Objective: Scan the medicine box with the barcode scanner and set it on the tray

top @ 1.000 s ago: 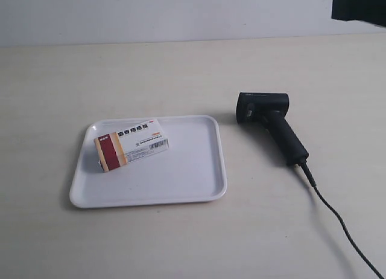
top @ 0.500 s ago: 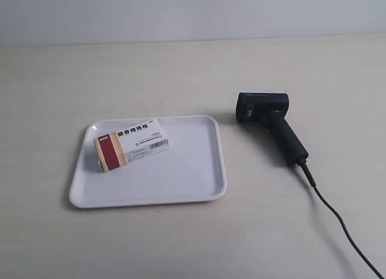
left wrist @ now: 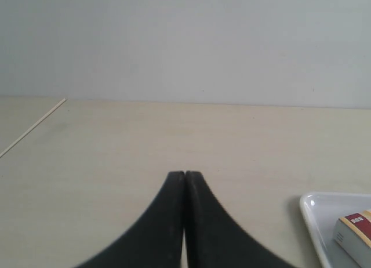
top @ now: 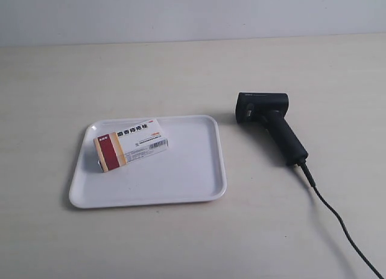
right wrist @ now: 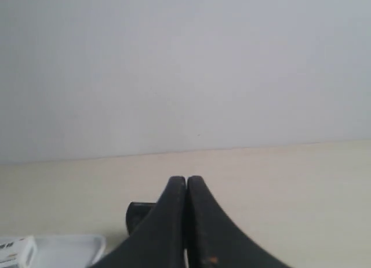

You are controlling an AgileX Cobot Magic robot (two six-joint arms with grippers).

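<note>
The medicine box (top: pixel 130 144) lies flat in the upper left part of the white tray (top: pixel 187 176), its dark red band toward the tray's left side and its barcode on the long side facing the front. The black barcode scanner (top: pixel 271 125) lies on its side on the table to the right of the tray, its cable (top: pixel 338 221) trailing to the lower right. Neither arm shows in the exterior view. My left gripper (left wrist: pixel 185 174) is shut with nothing in it, with the tray's corner (left wrist: pixel 316 207) and the box (left wrist: pixel 355 238) off to one side. My right gripper (right wrist: pixel 186 178) is shut and empty, with the scanner's head (right wrist: pixel 139 216) partly hidden behind it.
The pale wooden table (top: pixel 181 73) stretches back to a plain light wall. The table's edge (left wrist: pixel 32 129) shows in the left wrist view. A bit of the tray (right wrist: pixel 69 247) and box (right wrist: pixel 14 250) sits at the edge of the right wrist view.
A dark arm part at the exterior view's upper right corner one second ago has left the view. Box, tray and scanner have not moved.
</note>
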